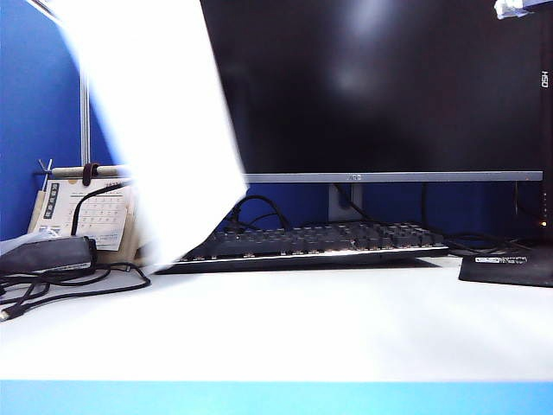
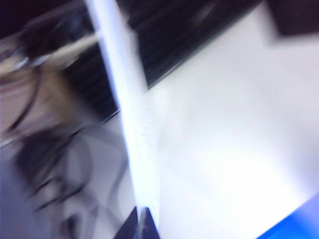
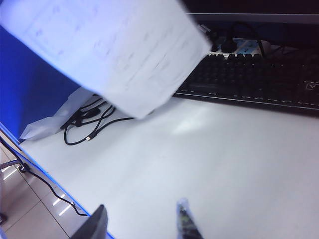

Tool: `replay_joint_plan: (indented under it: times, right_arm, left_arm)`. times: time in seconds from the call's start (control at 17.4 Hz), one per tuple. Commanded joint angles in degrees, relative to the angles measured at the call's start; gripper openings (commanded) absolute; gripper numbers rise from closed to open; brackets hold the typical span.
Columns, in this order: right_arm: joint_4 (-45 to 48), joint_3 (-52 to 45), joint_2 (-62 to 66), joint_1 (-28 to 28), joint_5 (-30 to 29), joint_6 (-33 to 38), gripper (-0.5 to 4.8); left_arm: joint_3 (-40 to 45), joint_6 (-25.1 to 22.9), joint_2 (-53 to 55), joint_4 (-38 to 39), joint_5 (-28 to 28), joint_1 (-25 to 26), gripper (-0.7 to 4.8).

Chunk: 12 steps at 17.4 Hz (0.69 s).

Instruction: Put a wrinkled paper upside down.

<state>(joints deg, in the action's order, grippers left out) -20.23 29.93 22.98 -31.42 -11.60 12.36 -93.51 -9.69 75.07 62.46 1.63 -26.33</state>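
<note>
The wrinkled paper (image 1: 160,121) is held up in the air at the left of the table (image 1: 285,328), hanging steeply, its lower edge reaching down near the left end of the keyboard (image 1: 320,242). In the right wrist view the paper (image 3: 109,50) shows faint printed lines, too blurred to be read. The left gripper (image 2: 139,226) is closed on the paper's edge (image 2: 129,124), which is seen edge-on and smeared. The right gripper (image 3: 142,221) is held partly open above bare table near the front edge, with nothing between its 2 fingers. Behind the paper a desk calendar (image 1: 91,212) with an unreadable grid is seen, beside loose cables (image 1: 69,281). A monitor (image 1: 380,86) stands behind the keyboard. The middle and right of the table lie open.
</note>
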Motion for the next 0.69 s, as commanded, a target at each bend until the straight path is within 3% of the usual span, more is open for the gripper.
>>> replay_joint_plan:
  times: [0.06,0.23,0.35,0.52,0.69]
  right_arm:
    - [1.2,0.3,-0.1,0.0,0.1,-0.4,1.80]
    - [1.2,0.3,-0.1,0.0,0.1,-0.6,1.80]
    - [1.2,0.3,-0.1,0.0,0.0,-0.6,1.81]
    - [-0.5,0.3,-1.8,0.0,2.2,-0.6,1.80]
    - [-3.7,0.3,-8.5,0.0,11.0,-2.1,1.80]
  left_arm:
    - [-0.1,-1.0,2.6,2.1,-12.4,-8.8,-0.06]
    - [-0.1,1.1,8.9,0.1,-14.9,-19.6,-0.06]
    - [-0.1,3.2,14.9,-3.8,-14.5,-23.4,-0.06]
    - [-0.1,4.2,23.1,-10.9,-11.7,-24.6,-0.06]
    - [-0.1,4.3,27.7,-16.2,-6.1,-24.6,-0.06]
